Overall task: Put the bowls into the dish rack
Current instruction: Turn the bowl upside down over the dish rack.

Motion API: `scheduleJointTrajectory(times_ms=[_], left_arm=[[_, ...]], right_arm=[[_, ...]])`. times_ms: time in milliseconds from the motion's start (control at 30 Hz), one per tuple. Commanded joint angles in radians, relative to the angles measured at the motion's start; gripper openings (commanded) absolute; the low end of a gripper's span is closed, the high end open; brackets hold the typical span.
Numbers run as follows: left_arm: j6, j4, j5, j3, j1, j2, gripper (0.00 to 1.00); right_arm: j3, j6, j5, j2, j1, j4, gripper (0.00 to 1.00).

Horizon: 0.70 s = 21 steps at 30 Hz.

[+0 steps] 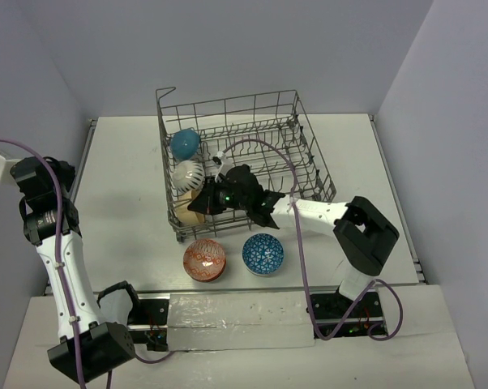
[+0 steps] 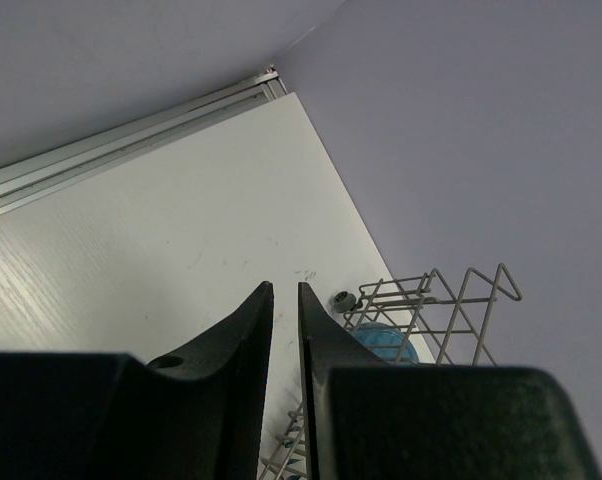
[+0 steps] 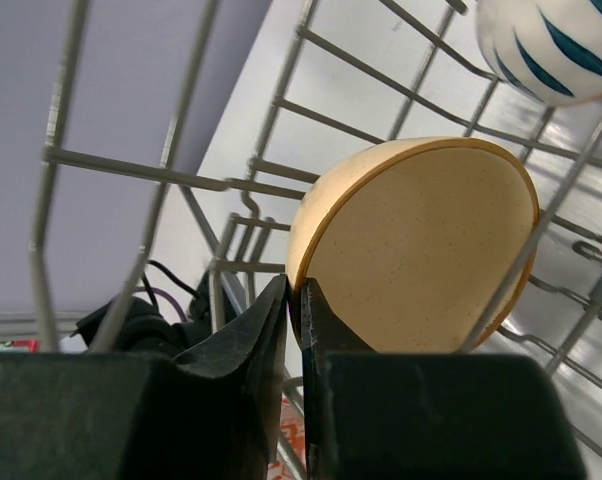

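While the right arm stretches from its base across the front of the dish rack [image 1: 260,151], its elbow is folded near the table's [image 1: 122,186] right edge and its forearm runs leftward to the rack's near left corner. The right hand [image 3: 293,288] points into the rack and is clamped on the rim of the tan bowl [image 3: 421,250]. In the wrist view the two black fingers meet the rim edge with only a thin slit between them. That bowl stands on edge among the wires, its open face turned toward the camera.

Behind it in the same left-hand row sit a white bowl with blue stripes [image 1: 187,173] and, farther back, a teal bowl [image 1: 185,143]. The rack itself sits at the far middle of the table, with its raised handle at the far left corner.

Two bowls lie upright on the table just in front of the rack: a red patterned bowl [image 1: 204,259] and a blue patterned bowl [image 1: 263,254], side by side but not touching.

The left arm rises steeply at the table's left edge, well apart from the rack. The left hand [image 2: 284,290] is nearly clenched and grasps nothing, aimed over bare table toward the rack's far corner.
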Motion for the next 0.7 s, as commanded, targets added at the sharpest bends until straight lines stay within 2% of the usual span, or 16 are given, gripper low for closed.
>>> scheduleJointTrajectory(times_ms=[0,200,433,667], left_arm=[[0.024,0.035,-0.011,0.007,-0.005,-0.002,0.21],[0.024,0.033,-0.015,0.007,-0.007,-0.003,0.21],[0.027,0.033,-0.015,0.007,-0.010,-0.002,0.21],[0.029,0.036,-0.017,0.007,-0.013,-0.003,0.21]], right_arm=[[-0.007,-0.026,0.041,-0.075,-0.021,0.041,0.14],[-0.007,-0.021,0.027,-0.069,-0.027,0.051,0.20],[-0.016,-0.032,0.039,-0.086,-0.035,0.034,0.34],[-0.011,-0.050,0.036,-0.088,-0.038,0.018,0.36]])
